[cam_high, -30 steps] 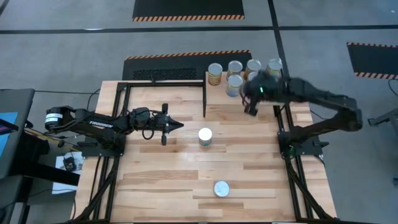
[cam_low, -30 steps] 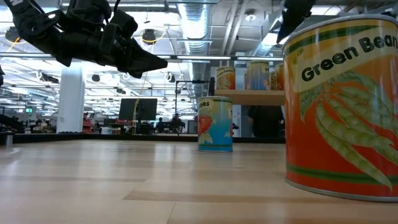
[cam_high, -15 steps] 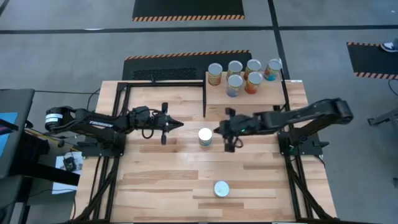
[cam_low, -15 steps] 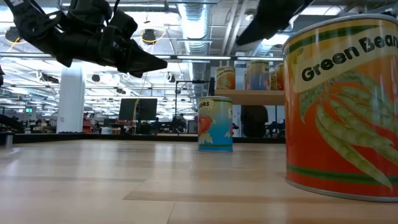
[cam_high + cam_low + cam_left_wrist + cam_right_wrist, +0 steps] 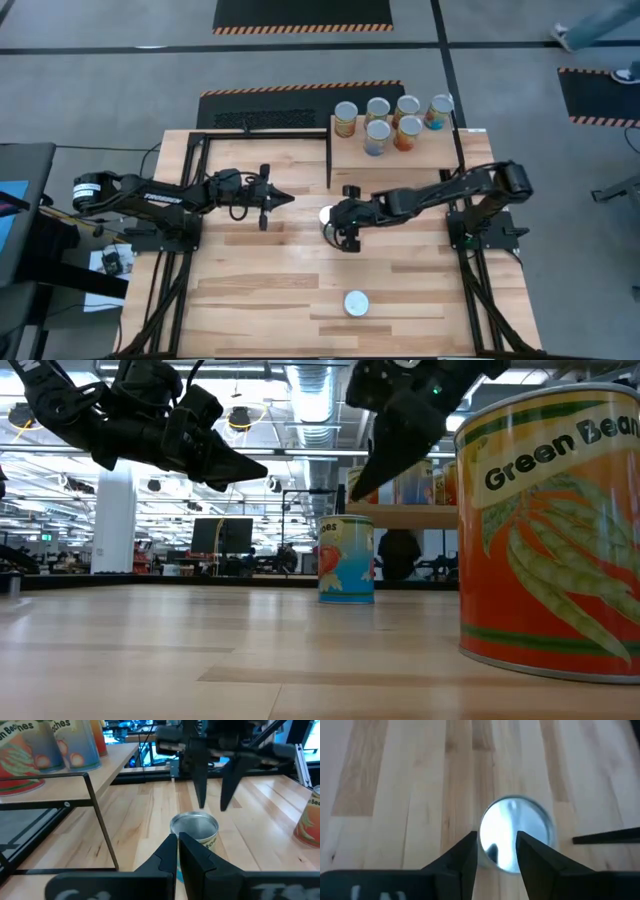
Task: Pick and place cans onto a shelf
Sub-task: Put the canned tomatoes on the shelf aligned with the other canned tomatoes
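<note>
On the left side of the plank bench [image 5: 250,290], whose pale wood runs in long strips, the left end effector [image 5: 283,199] hovers with its dark fingers pressed together into a point, arm stretched level toward the middle. At the centre stands a can [image 5: 328,214], a small cylinder with a shiny round lid. The right end effector [image 5: 347,216] hangs above it, fingers [image 5: 200,785] spread and pointing down, touching nothing, its arm reaching across from the right edge. Another can [image 5: 356,303] stands alone near the front edge, with bare planks around it. On the smooth pale shelf [image 5: 440,150] at the back right, six cans [image 5: 391,119] cluster close together.
</note>
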You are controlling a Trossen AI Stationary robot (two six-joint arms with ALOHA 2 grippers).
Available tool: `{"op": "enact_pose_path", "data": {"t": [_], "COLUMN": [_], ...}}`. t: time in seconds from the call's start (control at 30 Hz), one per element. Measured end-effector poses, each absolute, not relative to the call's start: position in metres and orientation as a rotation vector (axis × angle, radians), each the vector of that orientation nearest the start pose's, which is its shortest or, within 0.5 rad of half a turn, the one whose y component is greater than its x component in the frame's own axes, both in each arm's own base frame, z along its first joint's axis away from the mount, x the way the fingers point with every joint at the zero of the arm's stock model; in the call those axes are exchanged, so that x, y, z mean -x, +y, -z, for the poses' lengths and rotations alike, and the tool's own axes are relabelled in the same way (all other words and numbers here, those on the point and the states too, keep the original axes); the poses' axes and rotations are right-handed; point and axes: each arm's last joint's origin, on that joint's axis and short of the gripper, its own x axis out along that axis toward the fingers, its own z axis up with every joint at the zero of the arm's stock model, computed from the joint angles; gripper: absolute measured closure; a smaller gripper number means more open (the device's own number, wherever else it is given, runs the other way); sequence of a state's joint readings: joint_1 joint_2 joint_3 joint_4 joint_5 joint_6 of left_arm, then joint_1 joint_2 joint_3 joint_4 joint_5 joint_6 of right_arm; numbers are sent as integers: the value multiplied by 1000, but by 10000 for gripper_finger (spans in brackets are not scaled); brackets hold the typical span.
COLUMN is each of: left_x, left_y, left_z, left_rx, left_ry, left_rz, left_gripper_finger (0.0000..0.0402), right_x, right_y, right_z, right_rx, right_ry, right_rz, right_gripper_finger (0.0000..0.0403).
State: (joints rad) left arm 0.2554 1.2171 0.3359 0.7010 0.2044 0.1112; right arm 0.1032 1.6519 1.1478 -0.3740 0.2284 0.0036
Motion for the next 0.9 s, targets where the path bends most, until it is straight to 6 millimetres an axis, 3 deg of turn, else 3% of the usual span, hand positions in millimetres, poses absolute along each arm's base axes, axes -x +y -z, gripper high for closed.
{"op": "enact_pose_path", "data": {"t": [0.33, 0.6, 0.7, 0.9], "left_x": [-219, -219, -219, -219], "left_y": [51, 51, 51, 51], "left_z": [-182, -182, -182, -181], "left_rx": [-67, -66, -66, -64], "left_ry": [187, 190, 191, 200], "left_rz": [-41, -41, -41, -41], "left_gripper_finger": [393, 393, 393, 393], "right_x": [-355, -356, -354, -342], "right_y": [30, 28, 27, 30], "right_z": [-207, -204, -207, -228], "right_rx": [159, 204, 205, 185], "right_ry": [945, 959, 959, 961], "right_rz": [102, 91, 97, 101], "right_gripper_finger": [269, 346, 389, 397]}}
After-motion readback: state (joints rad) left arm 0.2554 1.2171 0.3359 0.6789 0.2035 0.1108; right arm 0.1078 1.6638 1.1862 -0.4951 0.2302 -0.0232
